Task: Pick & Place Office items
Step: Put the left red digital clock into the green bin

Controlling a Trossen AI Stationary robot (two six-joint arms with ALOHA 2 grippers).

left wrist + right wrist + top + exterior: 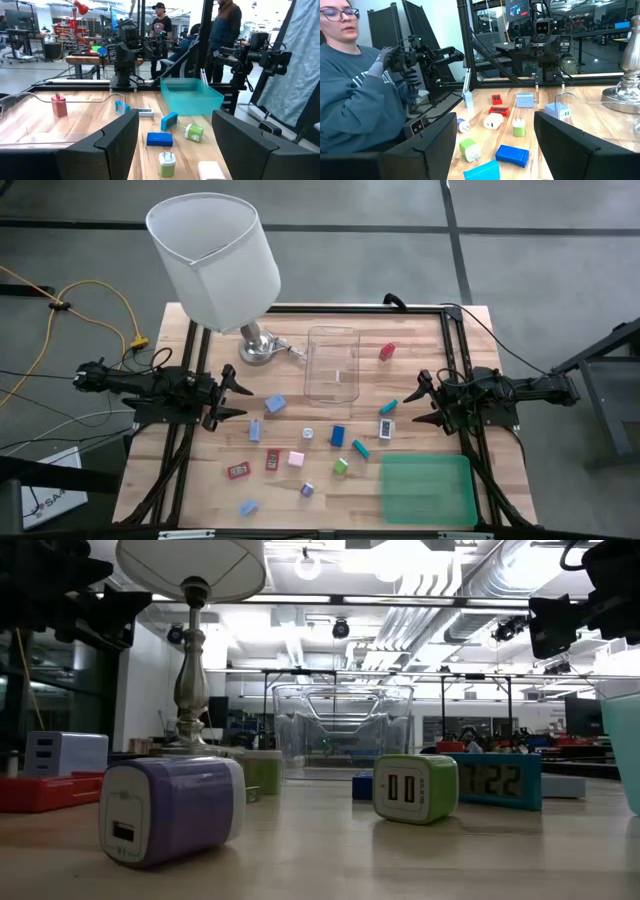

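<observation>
Fourteen small office pieces are showing on the table in the high view: three red pieces [272,460], three light blue pieces [275,403], two teal pieces [360,448], two white pieces [386,428], and one each of blue piece [338,436], pink piece [296,459], green piece [341,466] and purple piece [307,490] (anything inside the box is too faint to count). One clear box [333,338], one green tray [425,490] and one lamp [215,255] are sitting there too.

The office items [338,436] lie scattered over the middle of the tabletop [200,480]. The lamp [215,260] and clear box [332,364] block the far side; the green tray [425,490] fills one near corner.
</observation>
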